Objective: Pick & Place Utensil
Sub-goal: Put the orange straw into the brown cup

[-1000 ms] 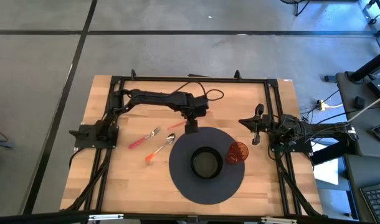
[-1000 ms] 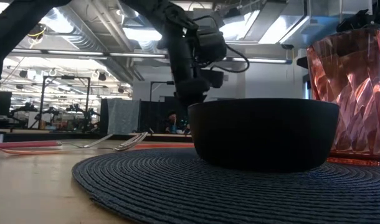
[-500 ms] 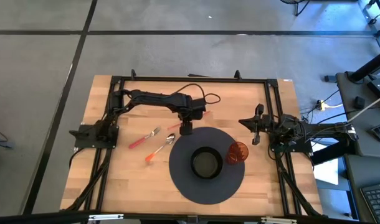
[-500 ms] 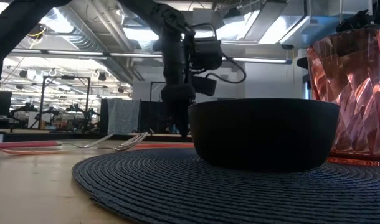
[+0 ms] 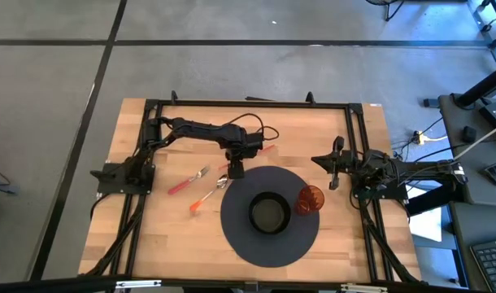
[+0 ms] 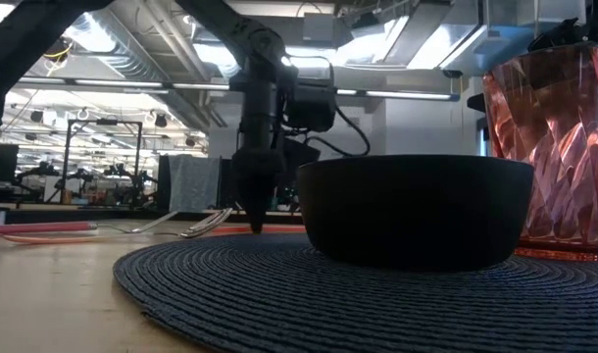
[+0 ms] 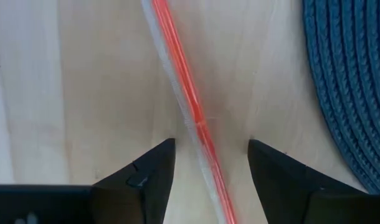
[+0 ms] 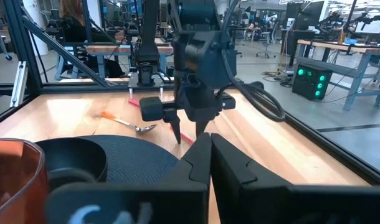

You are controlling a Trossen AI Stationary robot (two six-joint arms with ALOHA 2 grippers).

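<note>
A utensil with a red handle [image 7: 193,112] lies flat on the wooden table beside the dark round placemat [image 5: 232,220]. My left gripper [image 7: 212,146] is open and points down over it, one finger on either side of the handle and close to the table. It also shows in the high view [image 5: 234,170] and the low view [image 6: 255,224]. I see no touch. My right gripper [image 8: 210,149] is shut and empty, and it waits at the table's right side [image 5: 331,167].
A black bowl [image 5: 270,213] stands on the placemat, with a red faceted cup [image 5: 311,198] at the mat's right rim. A pink-handled fork [image 5: 188,180] and an orange-handled spoon [image 5: 207,195] lie on the wood left of the mat.
My left gripper has gone toward the table's left edge and down, from the placemat's far rim to just above the red-handled utensil, its fingers now pointing straight down. Nothing else has moved.
</note>
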